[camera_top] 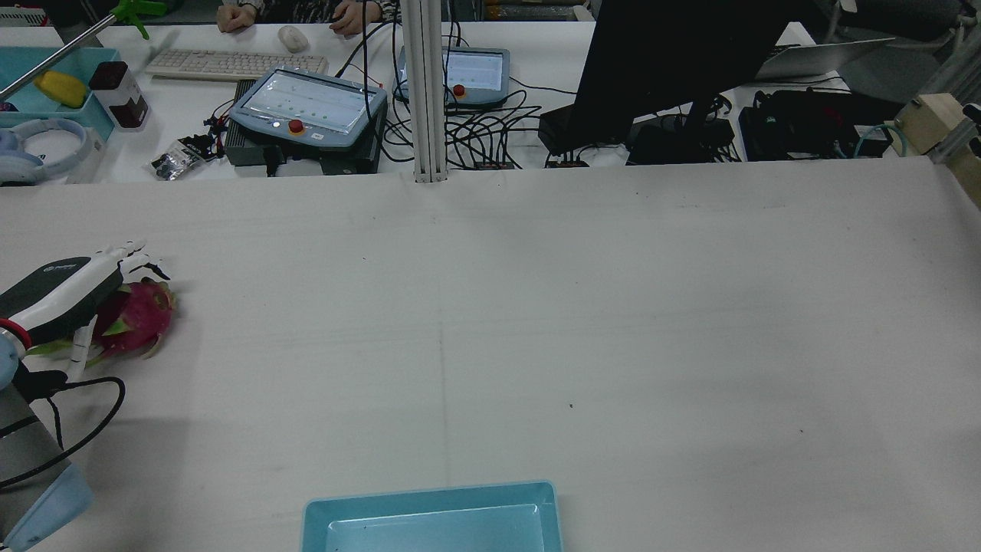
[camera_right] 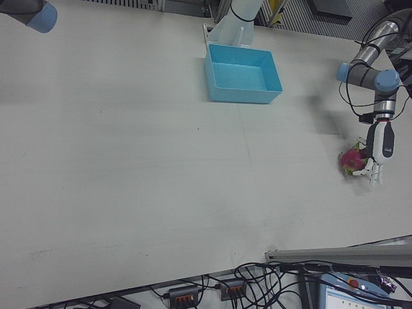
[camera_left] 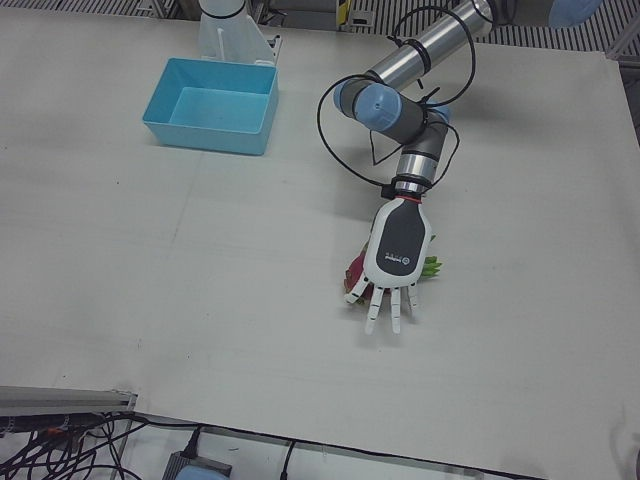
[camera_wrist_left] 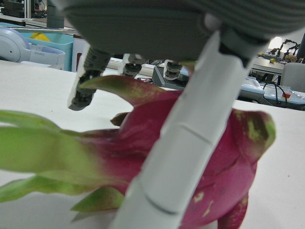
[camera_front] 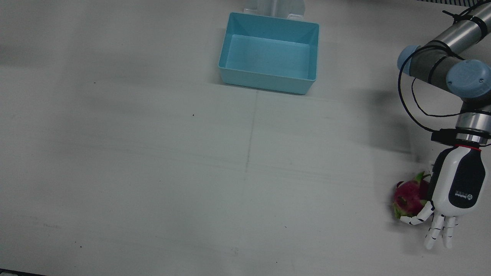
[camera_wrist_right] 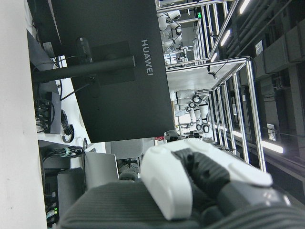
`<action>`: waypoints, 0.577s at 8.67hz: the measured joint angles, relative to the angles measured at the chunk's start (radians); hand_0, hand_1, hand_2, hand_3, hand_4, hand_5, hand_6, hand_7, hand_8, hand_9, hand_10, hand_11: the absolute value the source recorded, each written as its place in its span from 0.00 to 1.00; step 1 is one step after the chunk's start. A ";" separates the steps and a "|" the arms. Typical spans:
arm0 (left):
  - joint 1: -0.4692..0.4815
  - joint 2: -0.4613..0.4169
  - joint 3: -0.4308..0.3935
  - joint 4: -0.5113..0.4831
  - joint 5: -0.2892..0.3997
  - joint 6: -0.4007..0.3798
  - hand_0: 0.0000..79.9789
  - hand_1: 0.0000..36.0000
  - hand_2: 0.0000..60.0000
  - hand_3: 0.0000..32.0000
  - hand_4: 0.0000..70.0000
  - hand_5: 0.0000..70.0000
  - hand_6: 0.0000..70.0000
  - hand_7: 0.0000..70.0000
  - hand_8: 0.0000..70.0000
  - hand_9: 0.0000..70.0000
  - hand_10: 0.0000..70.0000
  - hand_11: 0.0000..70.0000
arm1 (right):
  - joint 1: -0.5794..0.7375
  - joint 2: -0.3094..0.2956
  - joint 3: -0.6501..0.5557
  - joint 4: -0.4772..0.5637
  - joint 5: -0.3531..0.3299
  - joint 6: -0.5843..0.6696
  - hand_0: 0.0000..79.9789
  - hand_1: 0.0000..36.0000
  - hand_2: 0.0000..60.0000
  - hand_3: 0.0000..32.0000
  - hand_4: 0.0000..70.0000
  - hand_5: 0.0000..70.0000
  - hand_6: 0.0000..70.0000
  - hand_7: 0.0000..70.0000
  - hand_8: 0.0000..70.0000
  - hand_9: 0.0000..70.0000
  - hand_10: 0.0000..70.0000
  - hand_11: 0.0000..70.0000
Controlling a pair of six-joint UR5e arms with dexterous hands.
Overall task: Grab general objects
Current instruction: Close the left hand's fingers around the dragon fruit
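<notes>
Your pink dragon fruit with green leafy tips [camera_front: 409,196] lies on the white table [camera_front: 153,172], far out at the edge on the robot's left side, well away from the light blue plastic bin [camera_front: 270,57]. The white and black left hand [camera_front: 452,191] sits low beside the fruit, tilted well away from palm down, so only part of the fruit is hidden by it and the rest shows in the front view. That spot makes sense: the palm has to be close beside it before the fingers can wrap around something this round. In the left hand view, one white finger [camera_wrist_left: 186,157] runs across the front of the fruit and looks like it touches the skin. The other fingertips [camera_wrist_left: 83,93] hang just above a green leaf on the far side, with a little gap. In the front view, the long fingers [camera_front: 441,230] stick out nearly straight past the fruit. So the hand is mostly open and I think it is only starting to close. It does not have a real hold yet. The skin looks smooth and the leaves are floppy, so you may want to curl the fingers onto the pink body, not the leaves. The right hand [camera_wrist_right: 190,186] is far off; its own view shows only part of it, and I cannot tell if it is open.
</notes>
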State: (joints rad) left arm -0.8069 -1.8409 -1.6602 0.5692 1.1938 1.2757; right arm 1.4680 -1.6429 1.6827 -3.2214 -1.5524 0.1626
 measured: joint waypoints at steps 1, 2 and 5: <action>0.001 -0.014 0.018 0.000 0.000 0.000 1.00 0.88 0.00 1.00 0.00 0.55 0.00 0.13 0.15 0.01 0.00 0.00 | 0.000 0.000 0.000 0.000 0.000 0.000 0.00 0.00 0.00 0.00 0.00 0.00 0.00 0.00 0.00 0.00 0.00 0.00; 0.010 -0.027 0.033 0.001 0.000 -0.001 1.00 0.88 0.00 1.00 0.00 0.54 0.00 0.13 0.15 0.01 0.00 0.00 | 0.000 0.000 0.000 0.000 0.000 0.000 0.00 0.00 0.00 0.00 0.00 0.00 0.00 0.00 0.00 0.00 0.00 0.00; 0.038 -0.041 0.047 0.009 -0.001 -0.002 1.00 0.88 0.00 1.00 0.00 0.54 0.00 0.12 0.15 0.00 0.00 0.00 | 0.000 0.000 0.000 0.000 0.000 0.000 0.00 0.00 0.00 0.00 0.00 0.00 0.00 0.00 0.00 0.00 0.00 0.00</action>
State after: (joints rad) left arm -0.7691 -1.8820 -1.6135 0.5779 1.1932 1.2735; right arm 1.4680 -1.6429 1.6828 -3.2214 -1.5524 0.1626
